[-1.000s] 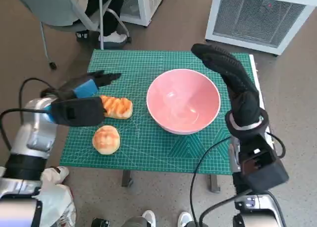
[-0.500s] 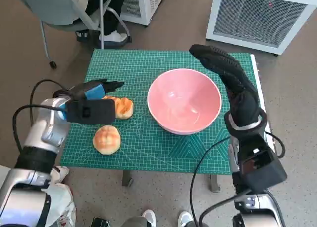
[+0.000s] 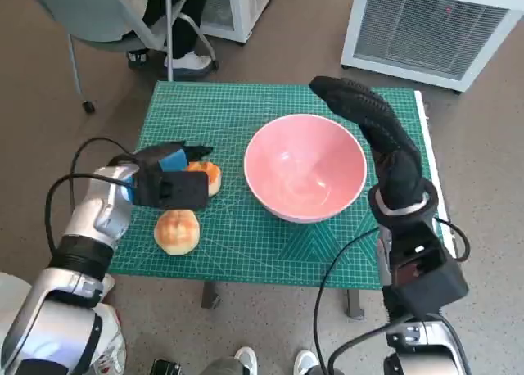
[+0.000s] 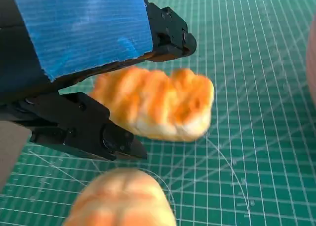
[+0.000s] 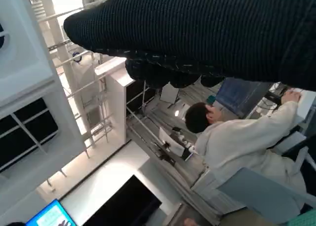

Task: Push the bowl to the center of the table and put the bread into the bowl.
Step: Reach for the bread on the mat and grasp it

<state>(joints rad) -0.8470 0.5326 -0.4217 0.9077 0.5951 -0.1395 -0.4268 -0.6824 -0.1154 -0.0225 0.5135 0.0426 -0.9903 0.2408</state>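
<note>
The pink bowl (image 3: 304,166) stands empty on the green mat (image 3: 237,113), right of its middle. A long glazed bread (image 3: 206,176) lies left of the bowl, and a round bun (image 3: 177,230) sits nearer the front edge. My left hand (image 3: 168,177) is over the long bread. In the left wrist view the long bread (image 4: 158,105) lies on the mat between that hand's spread fingers (image 4: 168,33), with the round bun (image 4: 121,199) close by. My gloved right hand (image 3: 367,117) is held high above the table, clear of the bowl's rim.
A white slatted unit (image 3: 426,27) stands behind the table on the right. A chair and a person's feet (image 3: 184,60) are at the back left. The right wrist view shows the glove (image 5: 197,33) and a seated person in white (image 5: 237,142).
My left hand has moved down toward the mat and now straddles the long bread. The right hand has stayed almost still, high above the table. The bowl has hardly shifted.
</note>
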